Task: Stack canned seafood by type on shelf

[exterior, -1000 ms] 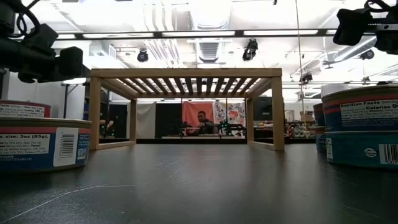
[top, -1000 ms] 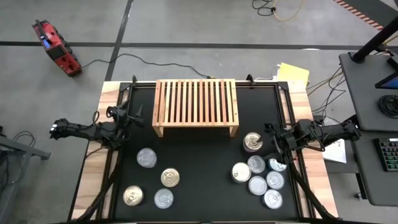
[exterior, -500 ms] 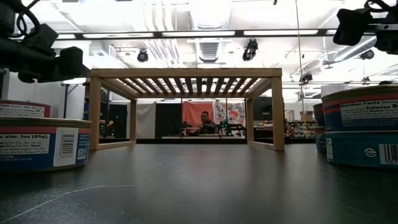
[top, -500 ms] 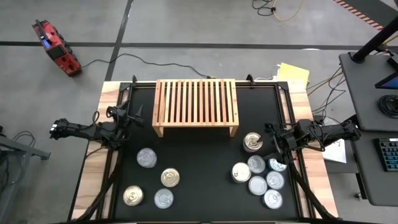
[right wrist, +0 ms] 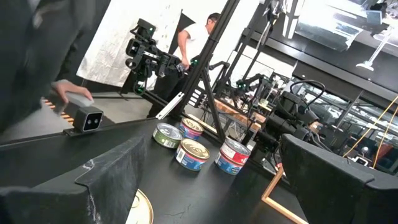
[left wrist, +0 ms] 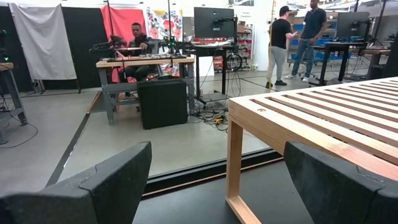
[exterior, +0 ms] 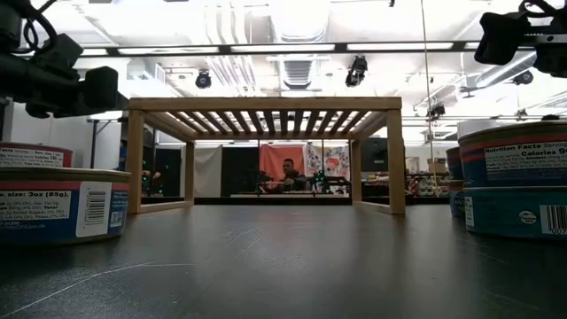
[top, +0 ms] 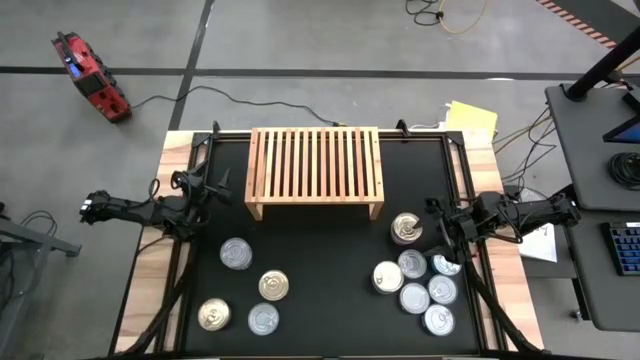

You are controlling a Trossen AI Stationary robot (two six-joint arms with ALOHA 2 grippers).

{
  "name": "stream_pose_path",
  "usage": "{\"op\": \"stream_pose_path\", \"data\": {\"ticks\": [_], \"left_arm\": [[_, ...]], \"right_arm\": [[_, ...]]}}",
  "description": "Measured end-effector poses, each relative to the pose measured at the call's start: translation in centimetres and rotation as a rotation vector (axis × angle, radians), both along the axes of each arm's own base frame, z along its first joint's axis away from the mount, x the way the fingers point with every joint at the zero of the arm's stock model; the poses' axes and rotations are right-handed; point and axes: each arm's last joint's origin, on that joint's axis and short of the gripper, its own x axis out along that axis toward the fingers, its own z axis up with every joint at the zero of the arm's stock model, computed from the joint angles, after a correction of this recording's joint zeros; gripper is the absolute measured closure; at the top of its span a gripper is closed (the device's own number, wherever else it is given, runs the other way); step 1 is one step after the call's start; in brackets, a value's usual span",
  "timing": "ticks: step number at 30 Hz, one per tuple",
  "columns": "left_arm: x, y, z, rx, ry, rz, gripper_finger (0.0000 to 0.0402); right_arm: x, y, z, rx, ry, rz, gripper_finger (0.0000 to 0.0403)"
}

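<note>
Nothing has moved since the earlier frames: your left gripper (top: 212,186) and right gripper (top: 437,222) wait with fingers apart and empty at mid-frame edges, flanking the bare shelf (top: 315,170) at upper centre, while the canned seafood (top: 414,282) sits unsorted along the bottom.

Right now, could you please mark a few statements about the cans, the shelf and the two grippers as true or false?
1. The shelf has cans stacked on it. False: its slatted top is bare.
2. Four cans lie on the left part of the mat. True.
3. The right gripper holds a can. False: it is open and empty, beside the right cluster.
4. The left gripper is open, near the shelf's left end. True.
5. All cans sit in one cluster. False: two groups, left and right.
</note>
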Motion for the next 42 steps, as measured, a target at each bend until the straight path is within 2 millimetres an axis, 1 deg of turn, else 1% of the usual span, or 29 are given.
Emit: {"op": "stream_pose_path", "data": {"ticks": [15, 19, 21, 25, 27, 29, 31, 34, 35, 37, 39, 41, 42], "left_arm": [[0.0, 0.0, 0.0, 0.000, -0.001, 0.000, 0.0051], [0.0, 0.0, 0.0, -0.010, -0.028, -0.004, 0.0051], [0.1, 0.0, 0.2, -0.060, -0.161, -0.047, 0.0051], [0.5, -0.3, 0.4, -0.281, -0.584, -0.226, 0.0051], [0.7, -0.4, 0.4, -0.368, -0.703, -0.288, 0.0051], [0.7, -0.4, 0.5, -0.383, -0.734, -0.295, 0.0051], [0.7, -0.4, 0.6, -0.370, -0.717, -0.305, 0.0051], [0.9, -0.6, 1.0, -0.360, -0.689, -0.419, 0.0051], [0.9, -0.7, 1.3, -0.347, -0.689, -0.465, 0.0051], [0.9, -0.9, 2.0, -0.298, -0.678, -0.563, 0.0051], [0.9, -1.0, 2.6, -0.232, -0.656, -0.614, 0.0051], [0.8, -0.9, 2.9, -0.175, -0.626, -0.597, 0.0051], [0.7, -0.9, 2.9, -0.156, -0.614, -0.571, 0.0051]], "right_arm": [[0.0, 0.0, 0.0, 0.000, 0.000, -0.001, 0.0051], [0.0, 0.0, 0.0, 0.000, 0.000, -0.001, 0.0051], [0.0, 0.0, 0.1, 0.010, -0.006, 0.001, 0.0051], [-0.1, 0.0, 0.6, 0.083, -0.024, 0.012, 0.0051], [-0.1, 0.0, 0.6, 0.105, -0.009, 0.013, 0.0051], [-0.1, 0.0, 0.6, 0.129, 0.003, 0.017, 0.0051], [-0.1, 0.0, 0.6, 0.158, 0.019, 0.022, 0.0051], [-0.1, 0.0, 0.6, 0.217, 0.050, 0.032, 0.0051], [-0.1, -0.1, 0.8, 0.227, 0.030, 0.024, 0.0051], [-0.1, -0.4, 1.4, 0.296, -0.027, -0.078, 0.0051], [-0.1, -0.9, 1.9, 0.406, -0.028, -0.239, 0.0051], [0.0, -1.3, 2.2, 0.477, -0.031, -0.362, 0.0051], [0.0, -1.4, 2.4, 0.490, -0.034, -0.395, 0.0051]]}}
